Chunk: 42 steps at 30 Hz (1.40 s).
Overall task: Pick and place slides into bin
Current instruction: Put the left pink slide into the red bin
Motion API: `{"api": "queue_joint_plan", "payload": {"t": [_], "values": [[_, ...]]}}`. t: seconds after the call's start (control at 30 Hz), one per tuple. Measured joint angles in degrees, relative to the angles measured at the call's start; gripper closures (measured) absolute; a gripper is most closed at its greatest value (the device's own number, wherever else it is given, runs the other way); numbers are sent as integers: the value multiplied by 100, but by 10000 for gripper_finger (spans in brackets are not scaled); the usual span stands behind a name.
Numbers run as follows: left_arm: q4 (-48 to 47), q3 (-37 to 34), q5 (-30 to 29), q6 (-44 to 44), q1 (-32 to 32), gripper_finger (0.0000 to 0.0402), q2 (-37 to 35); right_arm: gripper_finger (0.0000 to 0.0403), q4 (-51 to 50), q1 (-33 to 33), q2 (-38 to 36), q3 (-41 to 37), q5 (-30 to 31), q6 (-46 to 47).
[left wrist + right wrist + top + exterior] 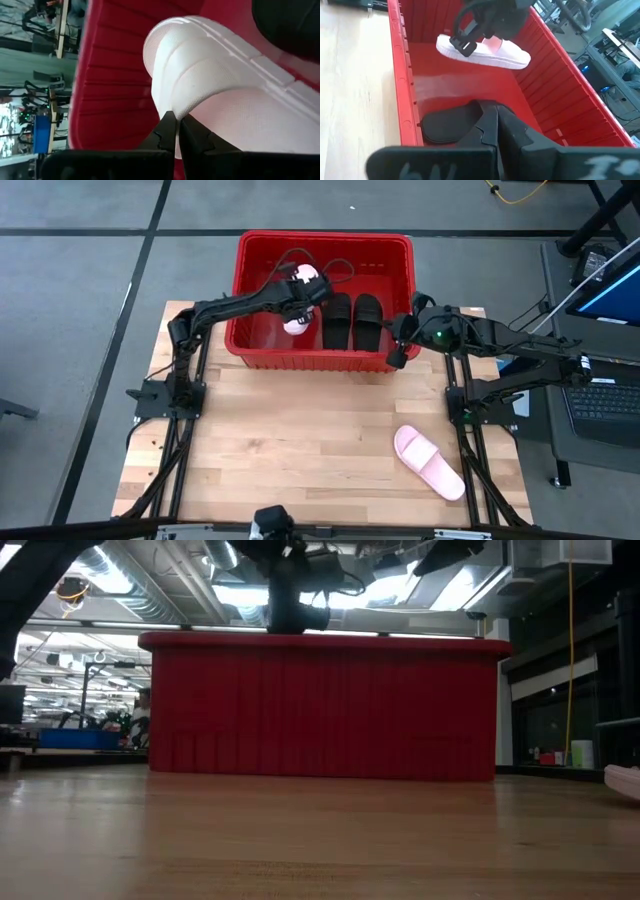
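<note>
Red bin (325, 300) sits at far edge of the wood table (300, 450). Inside: two black slides (352, 319) side by side on the floor, right of centre. Left gripper (300, 292) is over the bin interior w/ fingers clamped on a pale pink slide (485, 52), held above the bin floor, not resting. Right gripper (398, 345) is at the bin's right front corner, jaws together, nothing held. Second pink slide (429, 462) lies on the table, front right, well apart from bin.
</note>
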Motion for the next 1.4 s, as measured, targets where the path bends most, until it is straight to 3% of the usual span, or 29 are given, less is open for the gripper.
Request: {"api": "queue_joint_plan", "payload": {"t": [0.5, 0.8, 1.4], "values": [[1248, -1048, 355, 13, 215, 398, 119, 394, -348, 0, 0, 0, -4, -12], [2038, -1314, 476, 231, 309, 398, 281, 393, -341, 0, -2, 0, -4, -5], [2046, -1391, 990, 366, 344, 398, 731, 393, -343, -4, -2, 0, -2, -3]]}}
